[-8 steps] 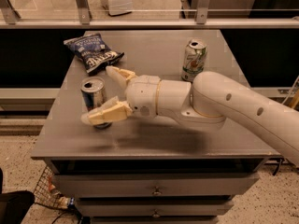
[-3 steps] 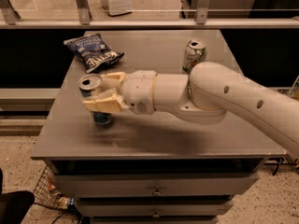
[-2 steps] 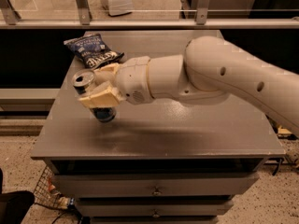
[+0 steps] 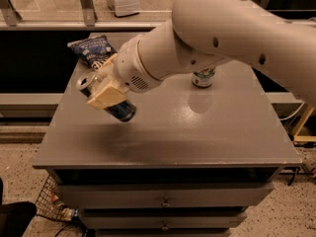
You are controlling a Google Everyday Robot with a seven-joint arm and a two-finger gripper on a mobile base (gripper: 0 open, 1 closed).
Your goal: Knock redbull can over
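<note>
The gripper (image 4: 100, 86) is over the desk's (image 4: 207, 137) left side, jaws clamped on the redbull can (image 4: 121, 110). The can leans steeply, its silver top pointing up and left, its base low above the desk; I cannot tell whether it touches. A chip bag (image 4: 92, 49) lies just behind. A green can (image 4: 203, 77) stands upright, well apart to the right.

Chip bag (image 4: 91, 51), white-green can (image 4: 203, 78) (upright)
</note>
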